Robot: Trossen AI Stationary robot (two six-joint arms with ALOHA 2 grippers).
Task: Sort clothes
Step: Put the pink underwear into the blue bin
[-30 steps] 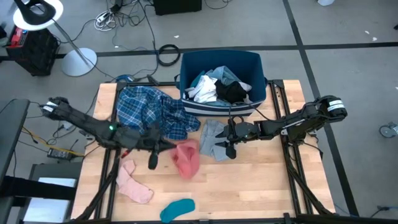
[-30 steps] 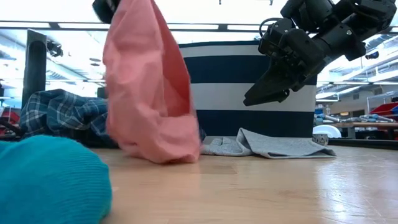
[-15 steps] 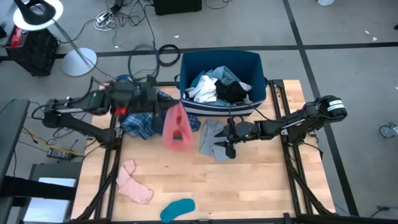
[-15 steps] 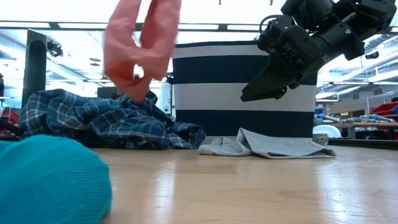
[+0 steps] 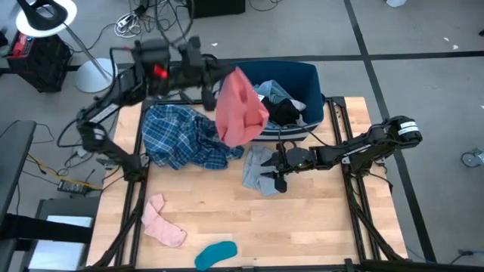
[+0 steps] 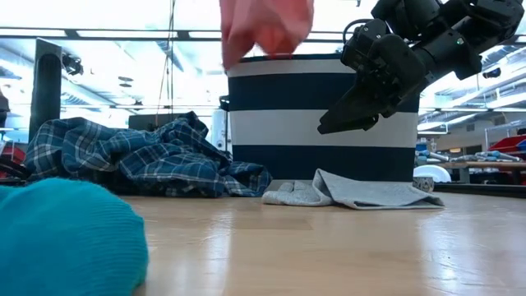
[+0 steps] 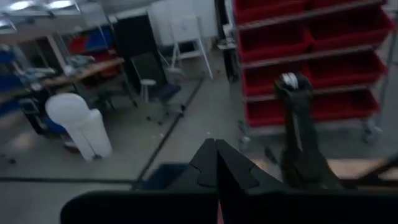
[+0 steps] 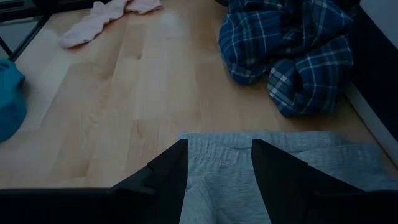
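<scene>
My left gripper (image 5: 221,78) is raised high by the left wall of the dark blue bin (image 5: 305,72), shut on a pink garment (image 5: 240,109). In the low view the garment (image 6: 265,25) hangs in front of the bin's rim. In the left wrist view the fingers (image 7: 216,163) are closed together. My right gripper (image 5: 277,178) hovers open above a grey garment (image 5: 255,168) that lies flat on the table in front of the bin. Its fingertips (image 6: 329,126) are well clear of the cloth (image 6: 362,191). A blue plaid shirt (image 5: 185,136) lies crumpled to the left of the bin. My left gripper holds the pink garment by its upper end (image 5: 231,75), pinched between the shut fingers. The fingers come in about level from the table's left. The garment hangs bunched below them, clear of the table, at the bin's left front corner.
The bin holds white, black and light blue clothes (image 5: 266,104). A pale pink sock (image 5: 162,223) and a teal sock (image 5: 215,255) lie near the front edge, with bare wood between them and the grey garment. The teal sock (image 6: 66,238) fills the low view's near left.
My left gripper has risen steeply and swung toward the far edge and the bin, staying shut. The pink garment, whose lower end was on the table, has been lifted clear and now hangs by the bin's rim. The plaid shirt behind it is uncovered.
</scene>
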